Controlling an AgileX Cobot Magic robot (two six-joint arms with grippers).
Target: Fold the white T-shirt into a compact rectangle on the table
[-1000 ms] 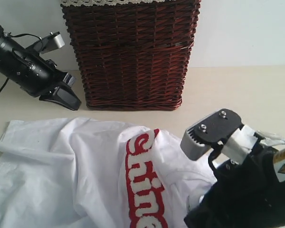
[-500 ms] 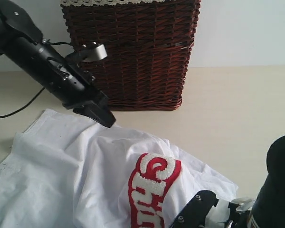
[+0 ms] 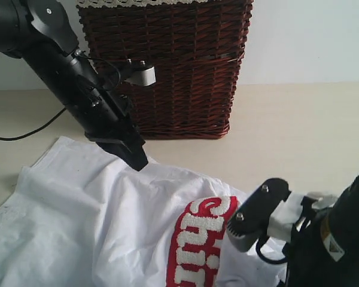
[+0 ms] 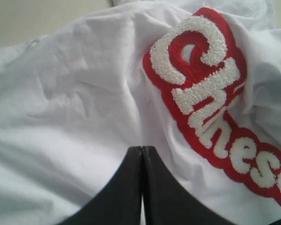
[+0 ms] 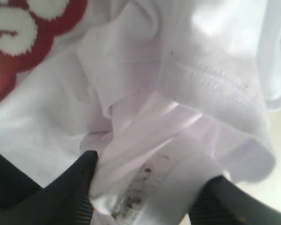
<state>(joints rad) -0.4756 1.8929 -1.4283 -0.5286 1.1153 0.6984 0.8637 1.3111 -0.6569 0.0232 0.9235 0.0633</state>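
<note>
Moved: since the earlier frames the left gripper (image 3: 136, 160) has swung from beside the wicker basket (image 3: 167, 66) to the white T-shirt (image 3: 78, 209), and the red-edged lettering (image 3: 200, 245) has shifted towards the right arm (image 3: 329, 239).
Exterior, basket: dark red-brown, upright at the back of the table (image 3: 287, 131), with a lace liner (image 3: 161, 3) at the rim. Its inside is out of sight.
Exterior, T-shirt: crumpled on the near table, in front of the basket and apart from it.
Exterior, left gripper: tips down above the shirt's far edge.
Exterior, right arm: low at the near right, over the shirt. Its fingers are hidden.
Left wrist, left gripper (image 4: 141, 149): jaws pressed together well above wrinkled white T-shirt (image 4: 75, 103), beside the lettering (image 4: 201, 89).
Right wrist, right gripper (image 5: 150, 183): jaws spread wide, with bunched folds of the white T-shirt (image 5: 215, 61) between them. A stitched hem (image 5: 215, 82) is above, and a corner of the lettering (image 5: 18, 33) shows.
</note>
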